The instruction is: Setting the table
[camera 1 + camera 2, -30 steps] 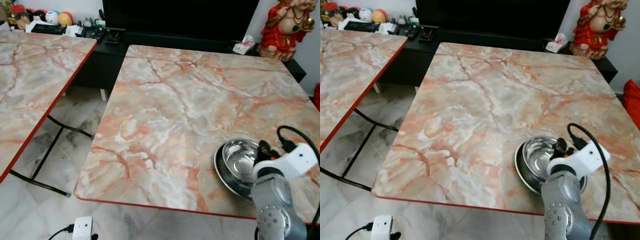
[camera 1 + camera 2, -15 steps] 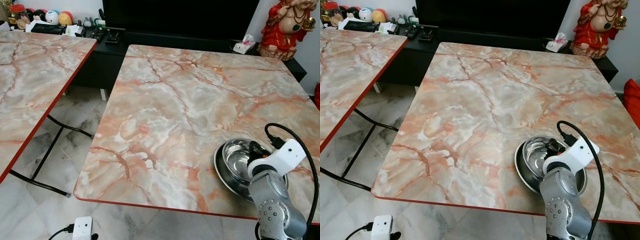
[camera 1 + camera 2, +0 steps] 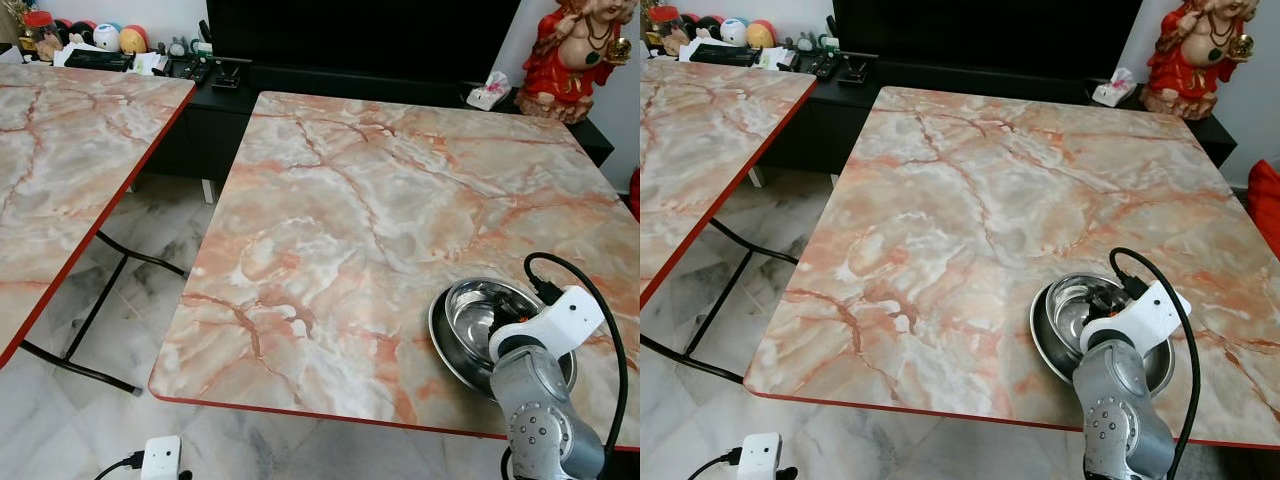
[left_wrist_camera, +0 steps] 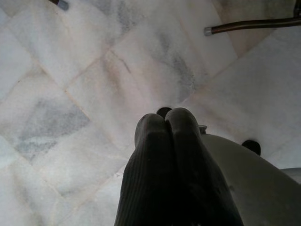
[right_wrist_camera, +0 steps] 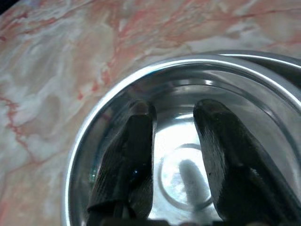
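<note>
Now holding my right gripper (image 5: pixel 171 141) fingers spread apart inside shiny bowl (image 3: pixel 478 318) on plate (image 3: pixel 445 350), near middle of table's front edge. Bumping could be knocking bowl off edge. Left gripper (image 4: pixel 164 127) hanging, fingers pressed together.

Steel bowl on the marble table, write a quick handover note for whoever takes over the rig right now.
Right gripper: fingers open, reaching down inside the steel bowl, gripping nothing.
Left gripper: fingers shut, empty, hanging idle over the floor tiles.
Things: the bowl sits nested in a steel plate near the middle of the front edge of the marble table.
Done: bowl and plate are on the table.
Left: likely draw the right arm clear of the bowl without dragging it; no other tableware is laid yet. A second marble table stands to the robot's left.
</note>
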`<state>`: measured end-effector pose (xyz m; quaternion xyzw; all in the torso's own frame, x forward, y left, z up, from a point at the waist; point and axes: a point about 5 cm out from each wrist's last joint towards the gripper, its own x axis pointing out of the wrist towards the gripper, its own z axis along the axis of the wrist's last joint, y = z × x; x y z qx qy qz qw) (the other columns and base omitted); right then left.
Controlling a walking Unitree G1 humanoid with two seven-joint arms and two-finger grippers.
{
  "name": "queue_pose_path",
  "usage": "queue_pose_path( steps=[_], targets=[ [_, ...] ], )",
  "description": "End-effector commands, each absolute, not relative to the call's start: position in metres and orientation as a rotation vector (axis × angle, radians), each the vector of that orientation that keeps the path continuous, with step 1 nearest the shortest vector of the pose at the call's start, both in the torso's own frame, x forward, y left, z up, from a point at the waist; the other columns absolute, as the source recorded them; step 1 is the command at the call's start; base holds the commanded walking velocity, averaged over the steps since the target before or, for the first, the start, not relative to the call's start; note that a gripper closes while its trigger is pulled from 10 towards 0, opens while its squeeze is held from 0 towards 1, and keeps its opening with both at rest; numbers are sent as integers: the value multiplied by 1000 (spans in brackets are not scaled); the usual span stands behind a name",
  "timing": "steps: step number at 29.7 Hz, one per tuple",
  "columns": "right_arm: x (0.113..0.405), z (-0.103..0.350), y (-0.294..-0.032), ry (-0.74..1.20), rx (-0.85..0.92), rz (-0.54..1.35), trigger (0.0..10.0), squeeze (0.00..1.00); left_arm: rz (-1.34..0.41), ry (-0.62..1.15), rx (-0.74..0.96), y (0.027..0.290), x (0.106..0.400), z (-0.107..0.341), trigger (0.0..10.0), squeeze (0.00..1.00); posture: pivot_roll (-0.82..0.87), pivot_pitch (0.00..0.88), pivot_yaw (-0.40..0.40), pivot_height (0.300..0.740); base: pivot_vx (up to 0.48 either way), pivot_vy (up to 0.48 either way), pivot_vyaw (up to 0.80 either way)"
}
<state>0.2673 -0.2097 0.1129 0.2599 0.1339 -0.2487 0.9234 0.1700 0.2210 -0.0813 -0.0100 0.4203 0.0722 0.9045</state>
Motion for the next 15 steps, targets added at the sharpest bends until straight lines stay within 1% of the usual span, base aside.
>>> queue_pose_path(
  steps=[1,5,15],
  targets=[
    [262,111,-217,279,530,-548,10000,0,146,901,-20,218,164,-85,10000,0,41,63,-78,740,0,0,0],
    [256,110,-228,280,514,-617,10000,0,157,902,-27,220,163,-85,10000,0,35,73,-76,740,0,0,0],
    [255,109,-229,294,523,-635,10000,0,163,903,-29,222,164,-85,10000,0,42,94,-85,740,0,0,0]
  ],
)
